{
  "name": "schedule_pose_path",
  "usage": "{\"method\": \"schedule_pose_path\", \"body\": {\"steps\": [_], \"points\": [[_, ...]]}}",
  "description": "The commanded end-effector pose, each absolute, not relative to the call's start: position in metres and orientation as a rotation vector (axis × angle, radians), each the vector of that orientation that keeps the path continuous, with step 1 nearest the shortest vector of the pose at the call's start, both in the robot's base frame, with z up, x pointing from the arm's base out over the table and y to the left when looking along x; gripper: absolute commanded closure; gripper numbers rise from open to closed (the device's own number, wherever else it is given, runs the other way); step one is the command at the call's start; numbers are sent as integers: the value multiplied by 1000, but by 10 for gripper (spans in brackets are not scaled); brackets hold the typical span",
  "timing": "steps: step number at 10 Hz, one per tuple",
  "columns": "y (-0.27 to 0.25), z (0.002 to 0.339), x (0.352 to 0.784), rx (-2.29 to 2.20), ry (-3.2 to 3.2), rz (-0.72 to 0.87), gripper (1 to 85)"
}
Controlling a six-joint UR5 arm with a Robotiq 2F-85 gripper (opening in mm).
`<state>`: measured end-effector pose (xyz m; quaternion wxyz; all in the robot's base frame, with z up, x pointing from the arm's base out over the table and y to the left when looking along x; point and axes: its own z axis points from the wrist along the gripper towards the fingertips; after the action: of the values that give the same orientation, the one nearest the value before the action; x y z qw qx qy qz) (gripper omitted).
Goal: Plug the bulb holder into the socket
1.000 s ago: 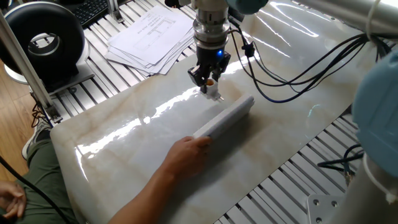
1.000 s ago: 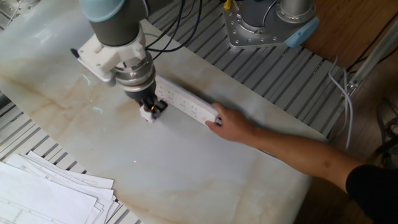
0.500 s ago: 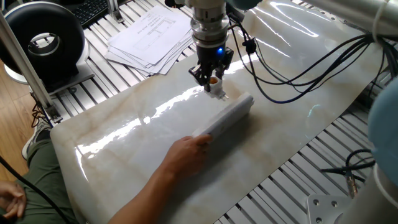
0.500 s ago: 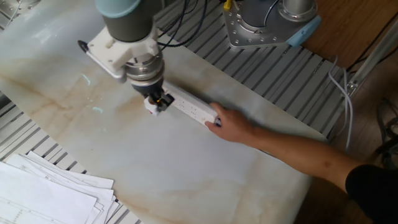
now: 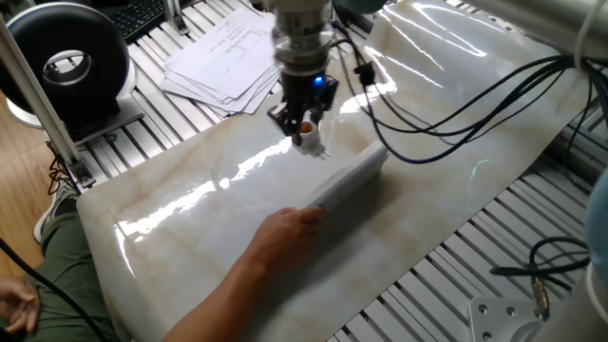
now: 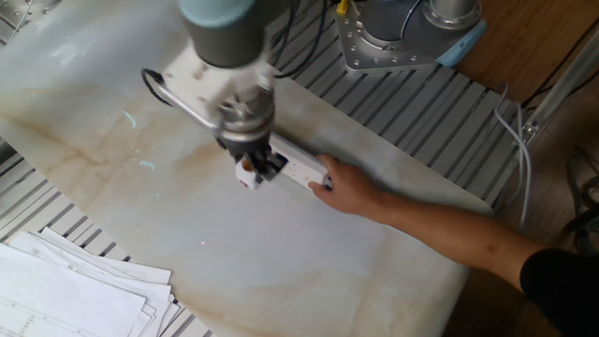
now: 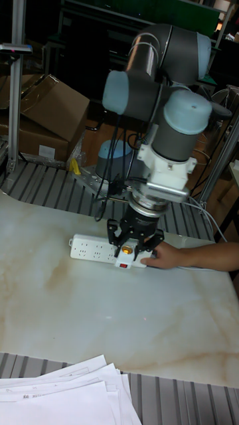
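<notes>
Bulb holder (image 7: 125, 253) gripped in pincer (image 7: 135, 250) beside socket (image 7: 99, 249).

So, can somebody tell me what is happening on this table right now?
The robot arm's claw grips a small white plastic bulb holder with an orange glow inside and holds it beside the long white rectangular power strip on the marble-look table. A person's hand rests on one end of the strip, apparently steadying it. The prongs are not yet seated in an outlet.
</notes>
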<state>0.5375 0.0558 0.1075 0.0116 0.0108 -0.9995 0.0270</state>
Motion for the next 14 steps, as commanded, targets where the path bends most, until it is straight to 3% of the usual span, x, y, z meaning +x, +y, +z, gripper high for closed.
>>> {"method": "schedule_pose_path", "body": {"steps": [1, 7, 10, 14], "points": [[76, 107, 554, 265, -3167, 126, 843], [78, 90, 559, 360, -3181, 15, 843], [60, 67, 553, 375, -3197, 24, 843], [60, 63, 545, 263, -3183, -7, 843]]}}
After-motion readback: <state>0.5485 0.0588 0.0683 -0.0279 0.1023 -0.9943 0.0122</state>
